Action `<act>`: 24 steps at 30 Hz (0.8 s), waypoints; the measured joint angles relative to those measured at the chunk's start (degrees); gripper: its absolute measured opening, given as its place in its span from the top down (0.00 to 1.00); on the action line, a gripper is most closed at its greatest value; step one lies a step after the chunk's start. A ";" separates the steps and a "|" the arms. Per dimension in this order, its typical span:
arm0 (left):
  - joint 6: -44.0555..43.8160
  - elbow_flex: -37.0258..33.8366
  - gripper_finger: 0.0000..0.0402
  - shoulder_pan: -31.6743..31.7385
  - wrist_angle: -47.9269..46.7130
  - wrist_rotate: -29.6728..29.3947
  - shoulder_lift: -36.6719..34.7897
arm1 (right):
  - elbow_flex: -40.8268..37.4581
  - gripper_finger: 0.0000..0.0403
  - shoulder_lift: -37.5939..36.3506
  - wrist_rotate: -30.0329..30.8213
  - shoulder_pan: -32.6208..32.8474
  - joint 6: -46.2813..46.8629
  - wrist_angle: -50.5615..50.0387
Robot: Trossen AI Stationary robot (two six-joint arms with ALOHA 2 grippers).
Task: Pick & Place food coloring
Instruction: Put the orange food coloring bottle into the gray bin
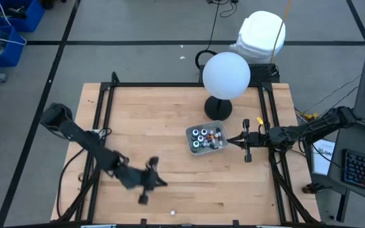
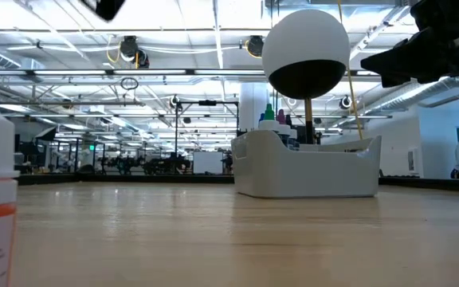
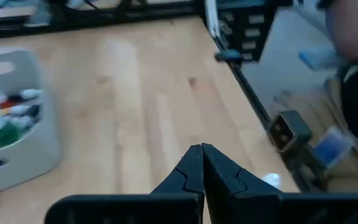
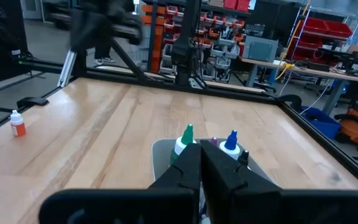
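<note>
Food coloring bottles (image 1: 206,135): approx. a dozen small bottles, some upright, some on their sides, packed close together in grey tray (image 1: 191,144) at table centre-right. White and dark caps; green-tipped and blue-tipped ones visible in right wrist view. One stray bottle (image 1: 173,213), white w/ orange band, upright, alone near front table edge.

White globe lamp (image 1: 226,75) stands behind grey tray (image 1: 191,140).

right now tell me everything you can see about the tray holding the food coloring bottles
The tray is a pale grey, plastic-looking rectangular bin with rounded corners and a dipped wall. It sits flat on the wooden table, right of centre, beside the dark base of the white globe lamp. Small food coloring bottles are inside, some upright, some on their sides; green and blue tips show. The shut right gripper is at its edge.
</note>
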 joint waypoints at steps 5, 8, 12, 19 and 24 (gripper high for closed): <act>-1.36 16.59 0.92 -3.88 -13.50 -0.42 13.42 | 0.00 1.00 0.00 -0.01 0.00 0.54 -0.01; -2.90 24.49 0.81 -5.26 -18.53 2.88 20.11 | 0.00 1.00 0.00 -0.11 0.00 1.04 -0.01; -3.26 30.74 0.63 -6.37 -18.80 7.52 26.83 | 0.00 1.00 0.00 -0.15 0.22 2.28 -0.01; -4.28 33.30 0.42 -5.73 -19.34 9.42 31.48 | 0.02 1.00 0.02 -0.13 0.22 2.52 -0.03; -4.69 33.30 0.36 -4.42 -20.77 9.28 32.78 | 0.02 1.00 0.02 -0.11 0.24 2.43 -0.34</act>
